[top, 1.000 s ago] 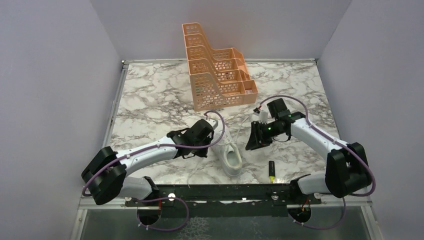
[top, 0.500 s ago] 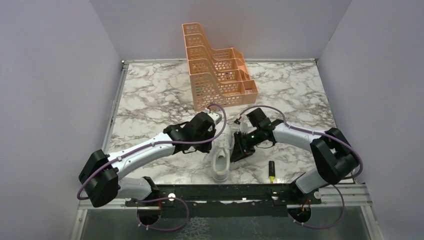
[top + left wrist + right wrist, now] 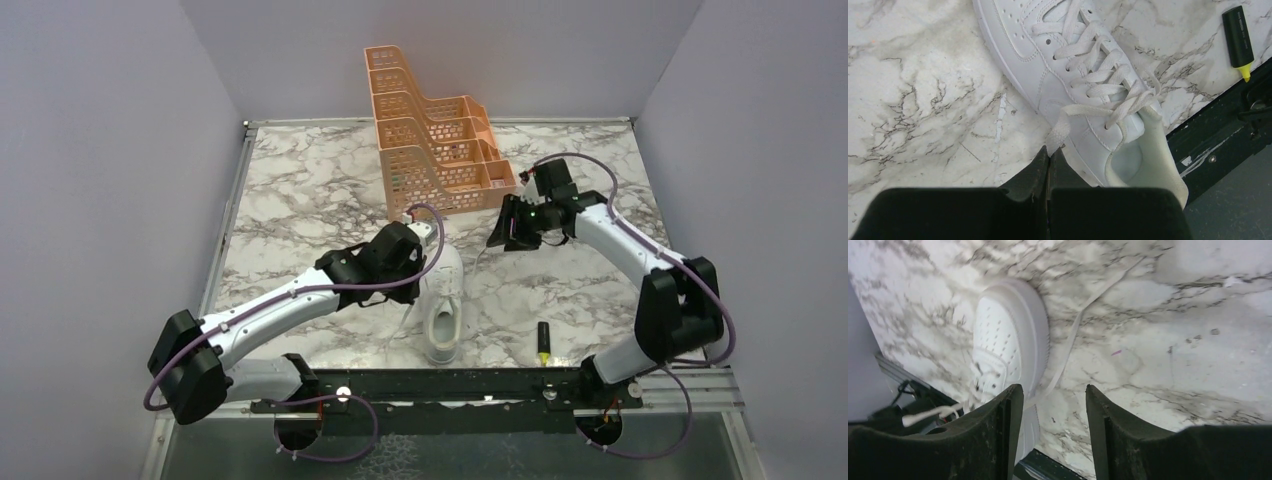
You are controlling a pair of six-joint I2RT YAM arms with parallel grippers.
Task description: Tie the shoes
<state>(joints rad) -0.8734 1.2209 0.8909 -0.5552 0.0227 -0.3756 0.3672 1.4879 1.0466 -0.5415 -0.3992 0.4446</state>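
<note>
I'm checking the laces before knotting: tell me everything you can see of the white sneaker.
The sneaker is an all-white low-top, leather-looking, with a perforated toe and laces threaded but untied. It stands on its sole on the marble table, heel toward the near edge. The left pincer is shut on one lace end; the other lace trails on the table.

White arms [image 3: 285,302] with black joints [image 3: 197,370] and purple cables [image 3: 580,157].

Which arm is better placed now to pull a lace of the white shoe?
Left: the left gripper is shut on a lace of the shoe; the right gripper is open, holding nothing.
</note>
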